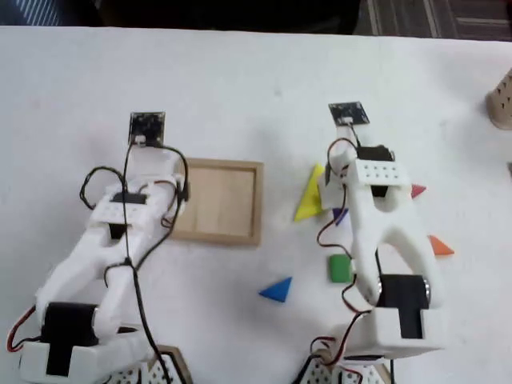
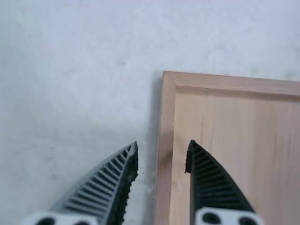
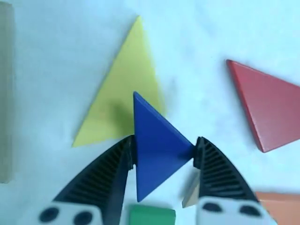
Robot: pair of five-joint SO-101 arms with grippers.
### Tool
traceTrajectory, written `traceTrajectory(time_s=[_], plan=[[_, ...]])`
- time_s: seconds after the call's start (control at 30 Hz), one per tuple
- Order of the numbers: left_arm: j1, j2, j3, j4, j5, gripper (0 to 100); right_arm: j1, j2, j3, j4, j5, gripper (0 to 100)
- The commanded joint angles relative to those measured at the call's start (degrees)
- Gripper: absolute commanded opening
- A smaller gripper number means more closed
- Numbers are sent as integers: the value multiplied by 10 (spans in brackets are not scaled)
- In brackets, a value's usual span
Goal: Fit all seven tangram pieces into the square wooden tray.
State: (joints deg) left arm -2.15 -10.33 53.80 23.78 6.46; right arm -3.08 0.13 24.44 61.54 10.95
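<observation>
The right hand (image 3: 165,144) gripped a dark blue triangular piece (image 3: 154,161) beside a large yellow triangle (image 3: 124,89); the left hand (image 2: 162,146) hung open, straddling the rim of the square wooden tray (image 2: 225,82).

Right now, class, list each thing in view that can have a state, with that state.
Wooden tray: empty.
Left gripper: open.
Right gripper: shut on dark blue triangle.
Dark blue triangle: gripped.
Yellow triangle: outside tray.
Red triangle: outside tray.
Green square: outside tray.
Orange parallelogram: outside tray.
Light blue triangle: outside tray.
</observation>
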Motion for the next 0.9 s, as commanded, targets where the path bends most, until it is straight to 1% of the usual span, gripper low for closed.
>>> traceTrajectory(time_s=[0.0, 0.27, 0.53, 0.67, 0.8, 0.87], plan=[[5, 0, -34, -14, -5, 181, -33, -44, -24, 11, -19, 130], [-75, 0, -56, -11, 0, 177, -126, -60, -26, 23, -22, 130], [-116, 0, -69, -11, 3, 177, -212, -44, -85, 22, -22, 130], [-127, 0, -70, -12, 40, 177, -259, 0, -138, 22, -23, 130], [-131, 1, -78, -12, 44, 177, -305, 79, -207, 22, -17, 130], [-140, 2, -79, -15, 44, 177, -314, 125, -249, 27, -17, 130]])
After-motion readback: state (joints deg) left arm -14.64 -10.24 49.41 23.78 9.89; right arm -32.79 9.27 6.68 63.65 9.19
